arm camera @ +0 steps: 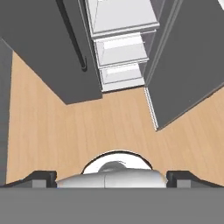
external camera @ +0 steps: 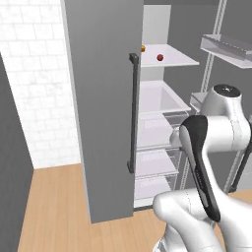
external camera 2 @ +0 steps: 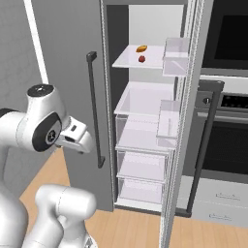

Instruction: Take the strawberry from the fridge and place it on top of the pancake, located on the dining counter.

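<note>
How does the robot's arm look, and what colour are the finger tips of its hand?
The arm has glossy white rounded links with dark grey to black joint panels and a dark round cap on one joint. In the hand view, the hand shows two small dark finger tips, blocky and wide apart. No cables are visible.

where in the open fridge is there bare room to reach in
The fridge top shelf is bare left of the strawberry and orange item; its right side is bare too. The shelf below is bare.
</note>
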Controlling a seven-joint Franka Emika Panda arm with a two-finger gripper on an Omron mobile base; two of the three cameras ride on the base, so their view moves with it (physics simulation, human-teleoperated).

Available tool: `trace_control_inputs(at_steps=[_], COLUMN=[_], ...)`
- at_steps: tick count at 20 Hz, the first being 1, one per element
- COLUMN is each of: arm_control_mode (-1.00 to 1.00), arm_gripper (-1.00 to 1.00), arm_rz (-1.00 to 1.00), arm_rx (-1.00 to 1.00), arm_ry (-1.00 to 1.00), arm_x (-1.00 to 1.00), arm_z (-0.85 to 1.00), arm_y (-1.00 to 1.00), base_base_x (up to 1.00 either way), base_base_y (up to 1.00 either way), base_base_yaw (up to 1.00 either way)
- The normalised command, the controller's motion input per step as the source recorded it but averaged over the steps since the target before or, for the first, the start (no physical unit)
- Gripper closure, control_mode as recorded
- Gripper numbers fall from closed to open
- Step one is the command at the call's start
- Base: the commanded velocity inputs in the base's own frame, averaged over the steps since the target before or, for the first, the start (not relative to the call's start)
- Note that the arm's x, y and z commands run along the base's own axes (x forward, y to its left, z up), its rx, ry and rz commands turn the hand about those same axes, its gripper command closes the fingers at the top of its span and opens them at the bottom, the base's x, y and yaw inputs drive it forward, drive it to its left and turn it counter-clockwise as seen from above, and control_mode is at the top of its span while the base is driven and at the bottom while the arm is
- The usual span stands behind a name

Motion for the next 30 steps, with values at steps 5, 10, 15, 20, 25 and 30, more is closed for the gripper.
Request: trace_control_inputs(at_steps=[5,10,15,20,25,30], arm_control_mode=[-1.00,-1.00,-1.00,-1.00,-1.00,1.00], arm_gripper=[-1.00,-1.00,-1.00,-1.00,-1.00,-1.00], arm_rz=[-0.07,0.02,0.01,0.00,0.00,-0.04], arm_rx=[0.00,0.00,-0.02,-0.01,0.00,0.00], arm_ry=[-0.33,-0.40,-0.05,0.00,0.00,-0.02], arm_x=[-0.51,-0.01,0.00,0.00,0.00,-0.02], arm_z=[-0.01,0.00,0.00,-0.07,0.00,0.00], arm_y=[0.00,0.00,0.00,0.00,0.00,0.00], base_base_x=[0.00,0.00,0.00,0.00,0.00,0.00], base_base_y=[0.00,0.00,0.00,0.00,0.00,0.00], base_base_yaw=[0.00,0.00,0.00,0.00,0.00,-0.05])
